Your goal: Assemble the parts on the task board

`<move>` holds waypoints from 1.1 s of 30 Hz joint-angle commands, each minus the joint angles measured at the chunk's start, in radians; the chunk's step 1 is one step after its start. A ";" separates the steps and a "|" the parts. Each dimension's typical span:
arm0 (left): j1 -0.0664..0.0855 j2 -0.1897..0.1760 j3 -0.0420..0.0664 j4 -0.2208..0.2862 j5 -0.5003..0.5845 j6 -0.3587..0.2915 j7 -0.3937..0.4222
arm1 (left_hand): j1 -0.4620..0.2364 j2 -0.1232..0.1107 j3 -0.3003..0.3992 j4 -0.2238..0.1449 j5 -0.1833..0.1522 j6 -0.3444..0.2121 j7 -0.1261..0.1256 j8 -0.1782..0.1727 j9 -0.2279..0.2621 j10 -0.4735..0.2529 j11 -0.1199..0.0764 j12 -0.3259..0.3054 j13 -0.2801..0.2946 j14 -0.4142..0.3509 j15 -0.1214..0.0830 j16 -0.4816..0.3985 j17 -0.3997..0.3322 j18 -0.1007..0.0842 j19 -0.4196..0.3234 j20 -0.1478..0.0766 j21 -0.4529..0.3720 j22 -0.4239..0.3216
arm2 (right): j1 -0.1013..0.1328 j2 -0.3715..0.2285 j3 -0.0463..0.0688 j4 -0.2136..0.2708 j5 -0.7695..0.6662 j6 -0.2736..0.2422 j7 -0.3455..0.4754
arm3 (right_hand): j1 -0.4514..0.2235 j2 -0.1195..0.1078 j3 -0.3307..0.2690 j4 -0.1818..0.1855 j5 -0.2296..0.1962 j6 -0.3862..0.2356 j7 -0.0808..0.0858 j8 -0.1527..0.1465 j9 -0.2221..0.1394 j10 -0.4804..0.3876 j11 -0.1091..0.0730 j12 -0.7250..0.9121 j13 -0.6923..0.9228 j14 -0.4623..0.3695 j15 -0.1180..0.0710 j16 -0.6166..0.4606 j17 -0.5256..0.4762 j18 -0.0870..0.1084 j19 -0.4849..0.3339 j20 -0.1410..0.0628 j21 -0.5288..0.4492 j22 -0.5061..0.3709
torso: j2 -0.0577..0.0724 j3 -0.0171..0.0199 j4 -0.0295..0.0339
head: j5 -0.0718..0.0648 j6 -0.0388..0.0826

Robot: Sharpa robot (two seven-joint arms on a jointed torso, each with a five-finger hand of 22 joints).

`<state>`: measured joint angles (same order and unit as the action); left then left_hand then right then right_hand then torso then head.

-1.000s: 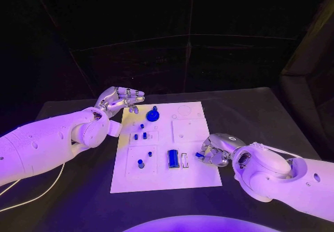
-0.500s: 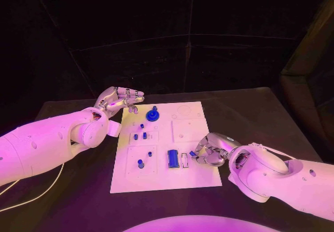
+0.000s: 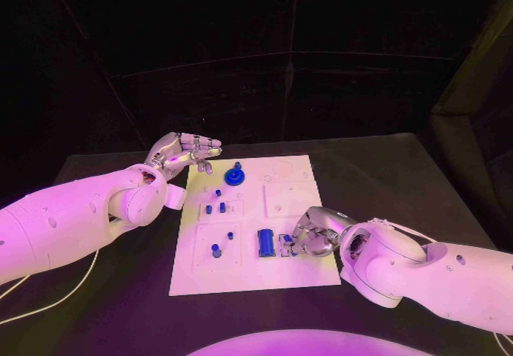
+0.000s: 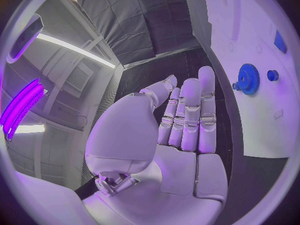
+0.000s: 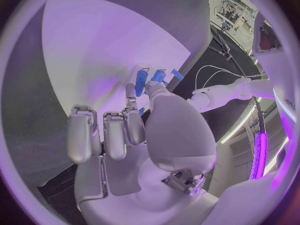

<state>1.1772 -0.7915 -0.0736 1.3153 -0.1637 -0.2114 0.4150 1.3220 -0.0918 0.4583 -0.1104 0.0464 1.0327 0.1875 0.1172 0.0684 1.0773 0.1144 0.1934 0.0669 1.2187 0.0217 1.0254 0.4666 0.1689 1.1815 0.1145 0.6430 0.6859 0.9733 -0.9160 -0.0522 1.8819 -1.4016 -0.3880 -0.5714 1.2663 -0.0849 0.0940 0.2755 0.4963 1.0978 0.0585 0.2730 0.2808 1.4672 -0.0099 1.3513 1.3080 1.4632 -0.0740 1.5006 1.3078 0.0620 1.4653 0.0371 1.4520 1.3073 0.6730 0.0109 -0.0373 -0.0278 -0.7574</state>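
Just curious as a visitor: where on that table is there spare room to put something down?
Bare black table lies right of the task board, beyond the right hand. The board's near edge is also free. It is crowded around the blue parts and by the left hand.

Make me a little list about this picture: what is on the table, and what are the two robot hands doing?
table: black table with a white task board in the middle
parts on the board: a blue gear at the far end, a long blue block near the right hand, several small blue pegs
left hand: held up beside the board's far corner, fingers close together, holding nothing
right hand: low over the board's right side, pinching a small blue part in its fingers
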 commanded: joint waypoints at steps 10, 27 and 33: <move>0.001 0.001 0.001 0.000 0.003 0.013 0.002 | 0.002 0.010 -0.007 -0.001 0.003 -0.009 -0.001 0.007 0.001 -0.007 0.001 0.003 0.001 -0.006 0.002 0.001 -0.001 0.014 -0.005 0.005 -0.006 -0.001 | 0.001 0.025 0.000 -0.012 -0.011 0.017 -0.054 | -0.039 0.007 -0.035 0.011 0.034 0.019 -0.005 0.011 0.016 0.031 -0.013 0.009 0.108 0.082 -0.012 0.007 0.134 -0.015 0.014 -0.012 0.004 0.049 | 0.000 0.0008 -0.0013 | 0.007 -0.003; 0.001 0.003 0.001 -0.001 0.003 0.015 0.000 | 0.002 0.010 -0.008 -0.002 0.003 -0.008 -0.001 0.008 0.001 -0.007 0.001 0.004 0.001 -0.006 0.001 0.001 -0.002 0.014 -0.005 0.005 -0.007 -0.001 | 0.001 0.049 0.000 -0.023 -0.012 0.021 -0.057 | -0.044 0.010 -0.044 0.010 0.034 0.025 -0.008 0.016 0.022 0.031 -0.016 0.008 0.108 0.081 -0.014 0.005 0.132 -0.015 0.014 -0.013 0.003 0.048 | -0.001 0.0000 -0.0001 | 0.007 -0.004; 0.001 0.003 0.001 -0.001 0.003 0.015 0.000 | 0.002 0.010 -0.008 -0.002 0.003 -0.008 -0.001 0.008 0.001 -0.007 0.001 0.004 0.001 -0.006 0.001 0.001 -0.002 0.014 -0.005 0.005 -0.007 -0.001 | 0.001 0.050 0.000 -0.027 -0.018 0.022 -0.062 | -0.091 0.023 -0.093 0.014 -0.105 0.027 -0.010 0.020 0.037 0.031 -0.017 0.004 0.107 0.081 -0.015 0.003 0.129 -0.015 0.014 -0.015 0.002 0.047 | 0.000 0.0005 0.0010 | 0.006 -0.003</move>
<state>1.1772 -0.7891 -0.0736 1.3134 -0.1636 -0.2068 0.4123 1.3220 -0.0918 0.4555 -0.1133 0.0464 1.0327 0.1875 0.1212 0.0684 1.0773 0.1143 0.1934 0.0669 1.2187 0.0216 1.0254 0.4655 0.1689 1.1815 0.1146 0.6430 0.6863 0.9735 -0.8667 -0.0519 1.8537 -1.4102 -0.3726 -0.6297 1.1818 -0.0633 0.0068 0.2890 0.4109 1.1199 0.0485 0.2865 0.3156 1.4648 -0.0200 1.3582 1.3077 1.4670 -0.0844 1.5043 1.3075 0.0620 1.4653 0.0301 1.4520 1.3073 0.6729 0.0112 -0.0375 -0.0210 -0.7609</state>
